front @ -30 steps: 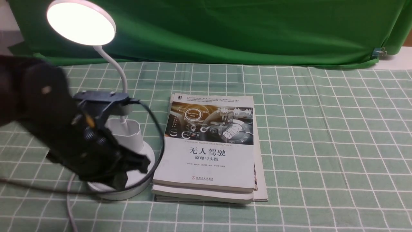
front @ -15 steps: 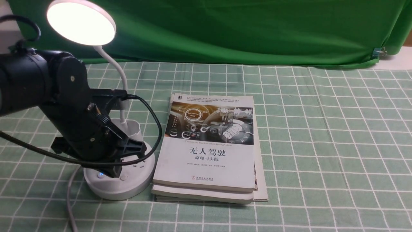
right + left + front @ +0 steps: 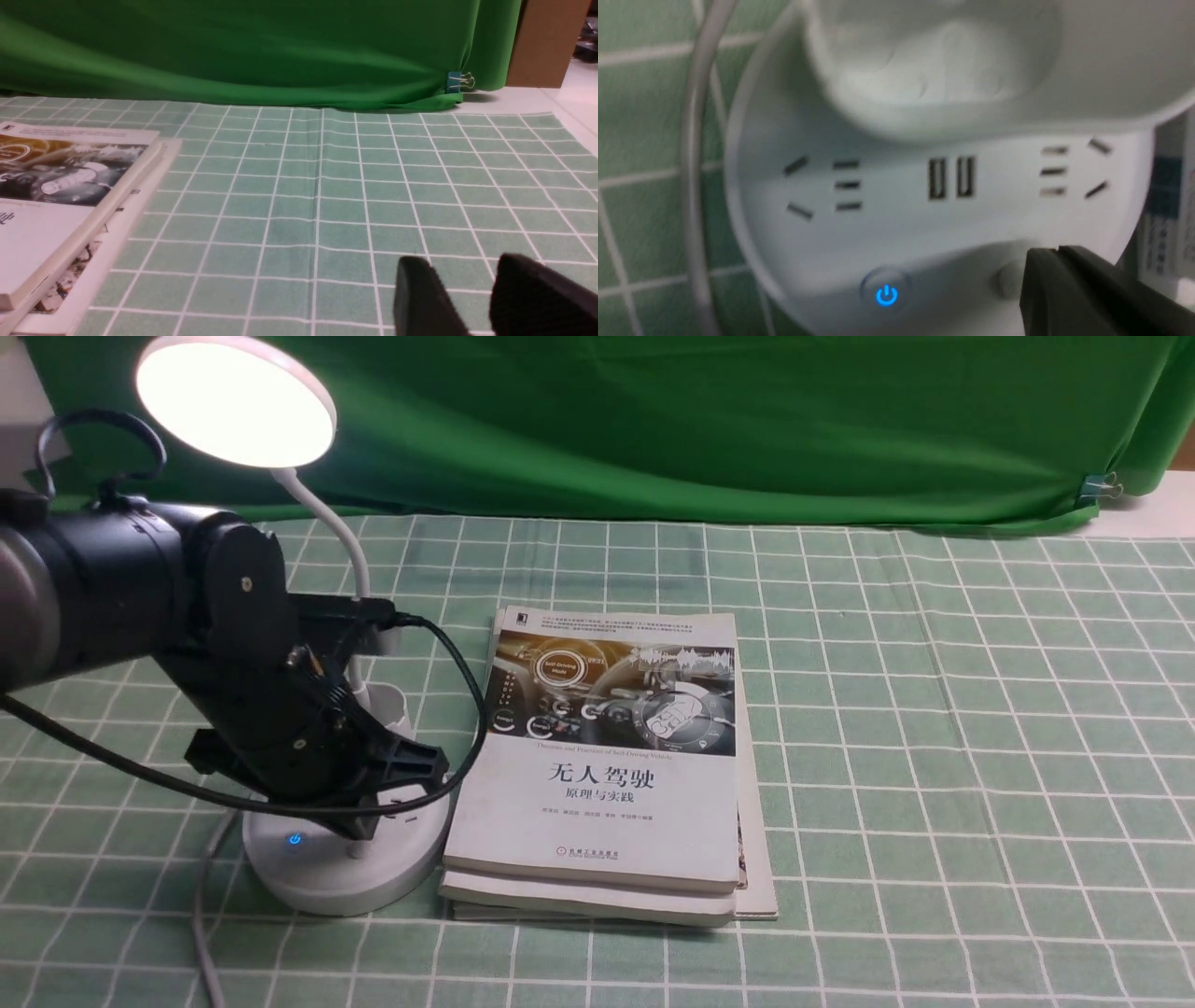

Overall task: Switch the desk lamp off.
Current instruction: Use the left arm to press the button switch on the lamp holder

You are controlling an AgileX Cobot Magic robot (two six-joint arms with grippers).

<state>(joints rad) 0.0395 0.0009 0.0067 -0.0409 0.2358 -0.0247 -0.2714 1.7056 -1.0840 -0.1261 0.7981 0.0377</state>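
The left gripper (image 3: 359, 845) partly hides the cup (image 3: 390, 705) of the desk lamp (image 3: 373, 882) (blurred in wrist view).

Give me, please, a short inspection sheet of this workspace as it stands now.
Surface: green checked cloth, flat, with a faint centre crease.
Job's things: desk lamp, head lit; blue power button glowing on its base.
Clutter: stacked books beside the lamp base, on its right.
Grippers: left gripper shut, tip at the plain button; contact unclear. Right gripper open, holding nothing, well above the cloth.
Cables: black cable loops from the left wrist; white cord leaves the lamp base towards the near edge.
Surroundings: green backdrop behind, held by a binder clip.
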